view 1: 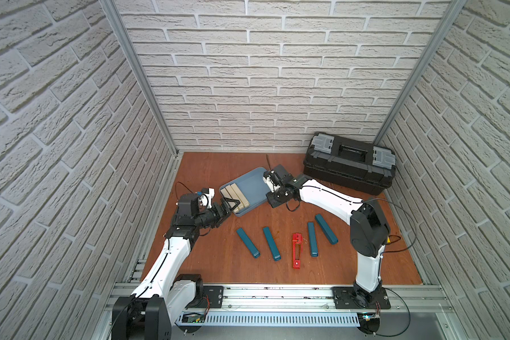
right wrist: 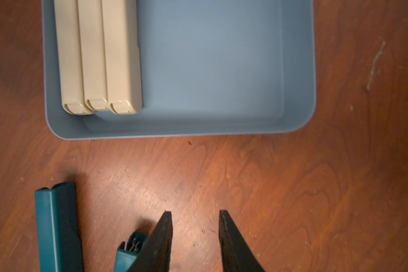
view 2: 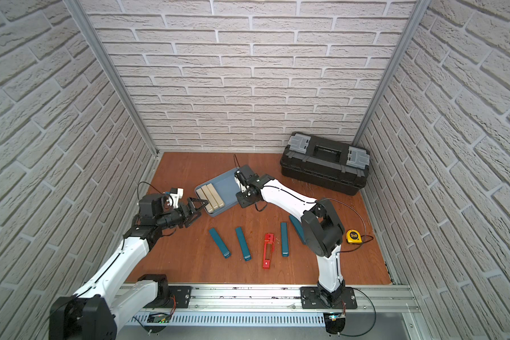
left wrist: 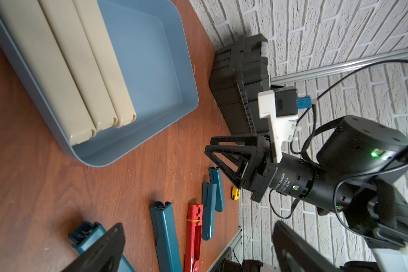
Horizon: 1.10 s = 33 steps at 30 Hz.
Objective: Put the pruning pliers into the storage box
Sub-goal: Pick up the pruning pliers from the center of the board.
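Note:
The light blue storage box (view 1: 255,182) (right wrist: 299,70) lies mid-table with three beige pruning pliers (view 1: 235,195) (right wrist: 97,56) side by side along one wall. Several teal pliers (view 1: 271,243) (view 2: 219,243) and a red slotted one (view 1: 296,250) (left wrist: 193,235) lie on the table in front. My left gripper (view 1: 231,209) (left wrist: 198,226) is wide open and empty beside the box's near corner, by the beige ends. My right gripper (view 1: 273,201) (right wrist: 195,212) hangs over bare table just outside the box's other near side, fingers apart, nothing between them.
A big black toolbox (view 1: 349,166) (view 2: 324,163) stands at the back right. A yellow tape measure (view 2: 353,236) lies on the right behind the right arm. Brick-pattern walls close in three sides of the wooden table (view 1: 212,265).

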{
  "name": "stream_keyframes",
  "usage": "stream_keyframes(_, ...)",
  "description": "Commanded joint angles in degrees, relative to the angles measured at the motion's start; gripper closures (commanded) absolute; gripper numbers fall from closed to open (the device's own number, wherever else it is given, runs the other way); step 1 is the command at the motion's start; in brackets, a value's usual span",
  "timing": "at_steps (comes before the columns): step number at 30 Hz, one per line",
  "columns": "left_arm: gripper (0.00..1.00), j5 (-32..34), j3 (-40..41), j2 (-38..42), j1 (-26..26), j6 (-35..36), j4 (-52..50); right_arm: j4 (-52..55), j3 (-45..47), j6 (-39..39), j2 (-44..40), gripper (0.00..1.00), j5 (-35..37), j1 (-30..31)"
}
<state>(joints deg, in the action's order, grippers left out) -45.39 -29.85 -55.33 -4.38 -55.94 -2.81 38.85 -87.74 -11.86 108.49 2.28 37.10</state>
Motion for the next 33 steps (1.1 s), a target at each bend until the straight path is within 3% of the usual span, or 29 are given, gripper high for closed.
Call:
stream_keyframes(1,0.02,0.9,1.0,1.4,-2.8,-0.9,2.1,-1.0,6.2,-1.7,-7.5,0.62,3.0,-1.7)
stream_keyframes(7,0.02,3.1,1.8,0.8,-6.9,-1.8,4.6,3.8,14.3,-3.3,-17.7,0.6,5.6,-3.1)
stream_keyframes(18,0.02,3.8,2.0,-1.2,-12.0,-2.0,6.6,6.2,35.1,-14.7,-35.5,0.58,7.0,-2.7)
stream_keyframes(33,0.02,6.5,3.3,-0.7,-19.7,-2.3,4.8,6.5,47.4,-25.7,-45.2,0.58,8.0,3.6)
